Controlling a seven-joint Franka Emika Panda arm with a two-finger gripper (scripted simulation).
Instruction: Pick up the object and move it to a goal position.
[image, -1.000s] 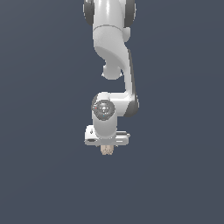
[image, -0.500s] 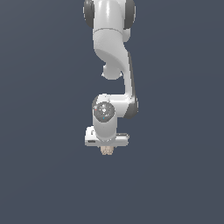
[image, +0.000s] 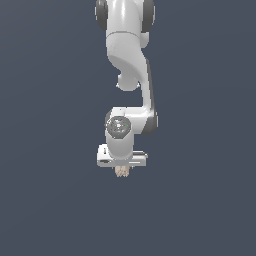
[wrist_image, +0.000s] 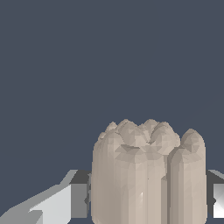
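The object (image: 121, 171) is a small beige-tan ridged lump that sticks out just below the white gripper (image: 122, 169) in the exterior view. The arm hangs down from the top of that view, and its hand hides most of the object. In the wrist view the object (wrist_image: 148, 175) fills the lower middle, with bumpy lobes and vertical ridges. Grey-white fingers (wrist_image: 65, 205) press against both of its sides. The gripper (wrist_image: 148, 201) is shut on the object.
A plain dark blue-grey surface (image: 50, 200) fills the background in both views. No other objects, edges or goal marker show.
The arm and the held object have barely moved; the hand sits a touch higher in the exterior view.
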